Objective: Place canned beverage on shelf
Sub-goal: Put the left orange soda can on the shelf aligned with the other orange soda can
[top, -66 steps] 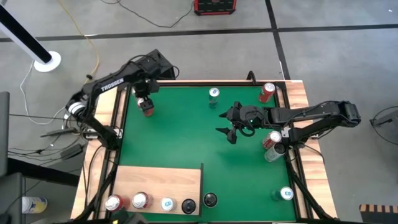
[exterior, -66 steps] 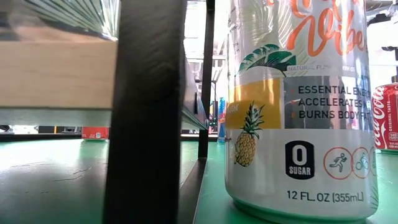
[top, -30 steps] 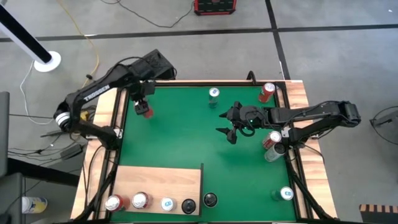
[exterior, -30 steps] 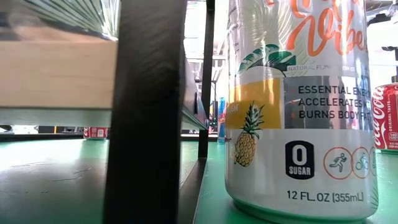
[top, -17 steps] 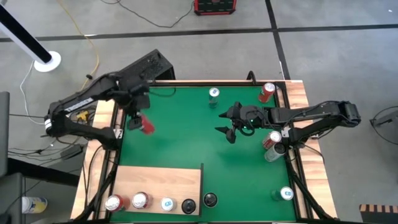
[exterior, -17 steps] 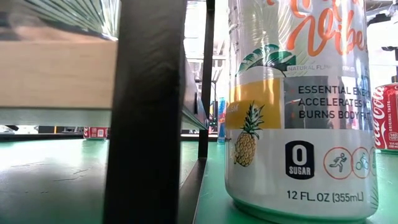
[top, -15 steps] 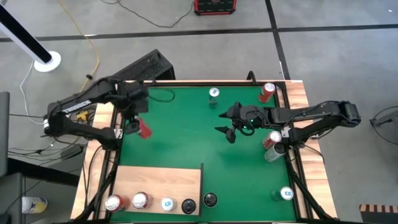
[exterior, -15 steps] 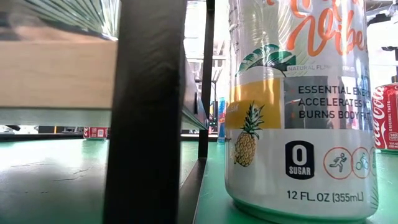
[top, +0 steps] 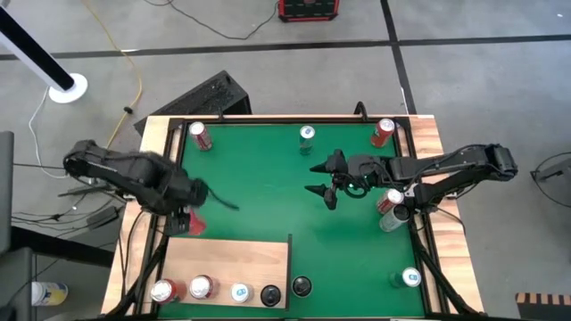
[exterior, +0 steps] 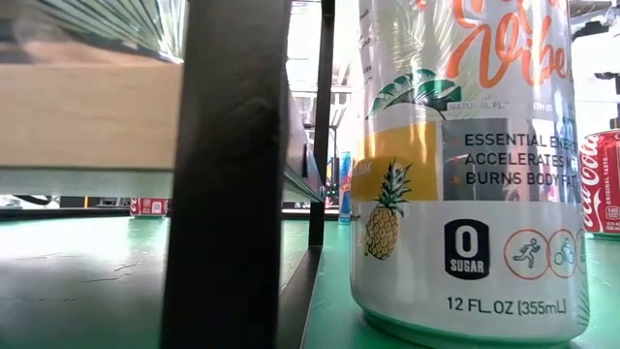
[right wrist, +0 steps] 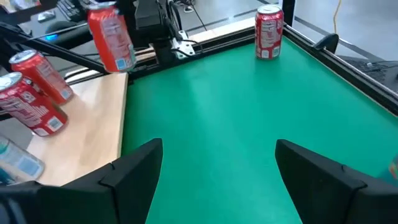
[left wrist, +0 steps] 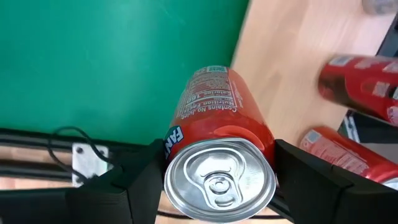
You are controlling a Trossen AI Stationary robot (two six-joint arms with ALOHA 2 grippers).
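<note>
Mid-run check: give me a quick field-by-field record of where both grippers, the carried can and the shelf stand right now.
left gripper: shut on the red can, at the mat's left side, near the shelf's far edge
red can: held off the surface, tilted, not yet on the shelf
shelf: pale wooden board at the mat's near left corner; four cans along its near edge
right gripper: open, empty, over the middle of the green mat
other cans: several remain on the mat
</note>
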